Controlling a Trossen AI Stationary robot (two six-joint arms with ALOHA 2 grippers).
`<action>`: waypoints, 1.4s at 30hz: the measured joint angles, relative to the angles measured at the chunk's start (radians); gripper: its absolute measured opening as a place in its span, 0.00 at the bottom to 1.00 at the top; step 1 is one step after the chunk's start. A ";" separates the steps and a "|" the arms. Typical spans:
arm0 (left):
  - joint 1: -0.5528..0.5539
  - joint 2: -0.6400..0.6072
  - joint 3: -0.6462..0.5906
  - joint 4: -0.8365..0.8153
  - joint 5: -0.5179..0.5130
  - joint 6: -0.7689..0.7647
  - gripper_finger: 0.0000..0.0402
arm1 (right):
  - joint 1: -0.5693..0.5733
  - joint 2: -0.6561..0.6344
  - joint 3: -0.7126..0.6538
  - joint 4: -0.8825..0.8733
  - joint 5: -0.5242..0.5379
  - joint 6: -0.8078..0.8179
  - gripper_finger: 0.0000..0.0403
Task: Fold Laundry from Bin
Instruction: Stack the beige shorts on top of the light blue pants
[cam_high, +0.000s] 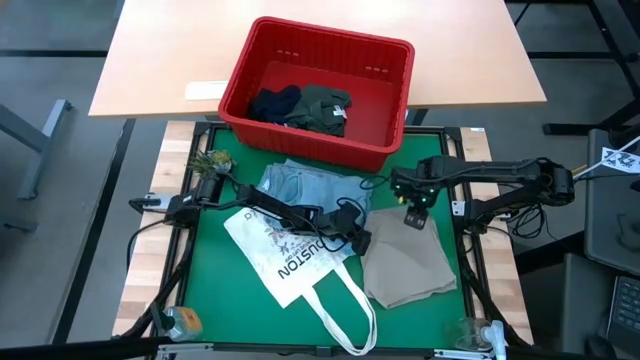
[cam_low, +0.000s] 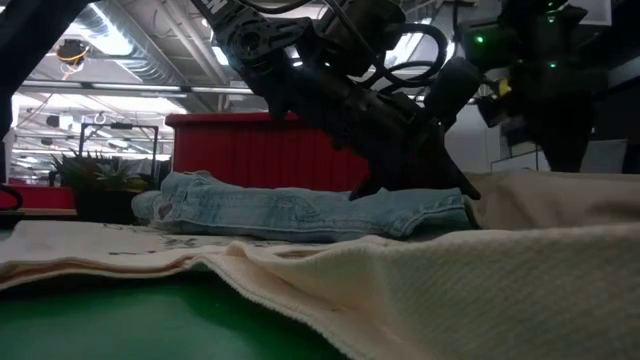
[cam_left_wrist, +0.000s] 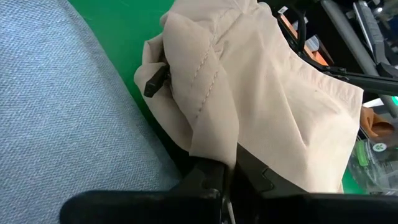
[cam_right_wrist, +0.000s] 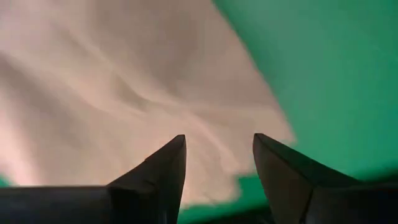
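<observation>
Left hand (cam_high: 362, 240) pinches beige cloth (cam_high: 405, 262).

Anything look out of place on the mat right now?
Yes: a white tote bag printed with lettering lies spread among the laundry, partly under the left arm, beside the jeans and beige cloth. It is a bag, not a garment.

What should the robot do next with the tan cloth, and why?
Probably pull the pinched edge across: the left gripper is shut on the tan cloth, which looks rumpled, while the right gripper hangs open just above it.
</observation>
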 joint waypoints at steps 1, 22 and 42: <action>0.000 0.000 0.000 0.000 0.000 0.000 0.01 | 0.000 0.000 0.000 -0.021 0.029 -0.001 0.47; 0.000 0.000 0.000 0.001 0.000 0.021 0.01 | 0.000 0.006 -0.271 0.157 -0.039 0.144 0.47; 0.000 0.000 0.000 0.001 0.000 0.024 0.01 | 0.000 0.002 -0.383 0.363 -0.045 0.211 0.25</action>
